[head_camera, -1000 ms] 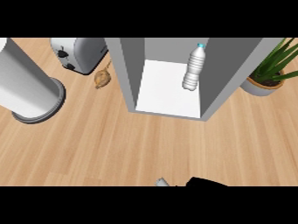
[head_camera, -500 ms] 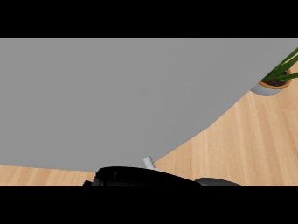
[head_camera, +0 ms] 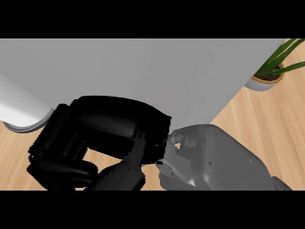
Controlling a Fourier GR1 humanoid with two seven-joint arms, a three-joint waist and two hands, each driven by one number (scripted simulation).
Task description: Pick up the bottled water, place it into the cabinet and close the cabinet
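Grey cabinet door fills our view; we cannot tell whether the black hand is curled or holding anything; we advise pressing squarely until flush.

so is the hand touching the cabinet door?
Cannot tell. In the head view the hand overlaps the cabinet door, but neither contact nor a gap shows.

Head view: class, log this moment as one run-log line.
cabinet door: partly open, fills view | hand: black, against door | bottle: hidden | potted plant: right of cabinet
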